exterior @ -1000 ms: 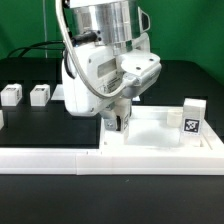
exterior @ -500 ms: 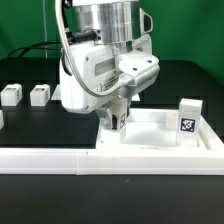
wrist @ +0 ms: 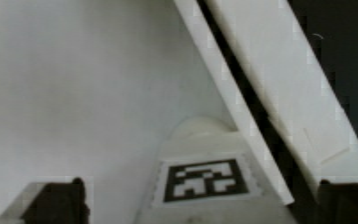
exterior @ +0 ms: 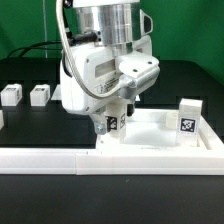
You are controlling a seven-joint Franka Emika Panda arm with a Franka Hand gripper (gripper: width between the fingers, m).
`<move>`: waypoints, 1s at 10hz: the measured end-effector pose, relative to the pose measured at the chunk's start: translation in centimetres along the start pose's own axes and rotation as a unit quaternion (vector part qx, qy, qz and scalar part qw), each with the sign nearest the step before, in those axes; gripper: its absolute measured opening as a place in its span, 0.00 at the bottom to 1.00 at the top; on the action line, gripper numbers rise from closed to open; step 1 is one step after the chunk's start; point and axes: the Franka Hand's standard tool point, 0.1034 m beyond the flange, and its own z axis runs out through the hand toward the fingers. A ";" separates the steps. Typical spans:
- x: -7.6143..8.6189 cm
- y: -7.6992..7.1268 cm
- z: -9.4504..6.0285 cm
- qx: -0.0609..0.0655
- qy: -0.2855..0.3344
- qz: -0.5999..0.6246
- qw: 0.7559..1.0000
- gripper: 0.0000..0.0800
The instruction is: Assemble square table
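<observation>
Hovering above table top (exterior: 160, 143) corner at exterior view's left, tool (exterior: 114, 117) was spread; fingers (wrist: 55, 202) flanked upright tagged leg (exterior: 113, 125) without touching. Leg stood on that corner; second leg (exterior: 190, 115) stood at exterior view's right.

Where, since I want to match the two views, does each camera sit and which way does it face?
Exterior view: off the arm, set low, facing almost level across at the square table top; it shows the arm's wrist and the claw, which is open around a tagged leg.
Wrist view: on the wrist, looking down along the claw; of the robot only the two fingertips show, apart on either side of the leg.
Shared: the tagged leg and the claw's fingertips.
</observation>
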 end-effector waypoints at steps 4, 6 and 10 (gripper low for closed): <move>0.0 0.0 0.1 -0.001 0.001 0.000 1.000 0.81; 0.2 0.0 -0.1 0.001 -0.006 -0.028 1.000 0.81; 1.4 1.1 -4.8 0.009 -0.093 -0.172 0.981 0.81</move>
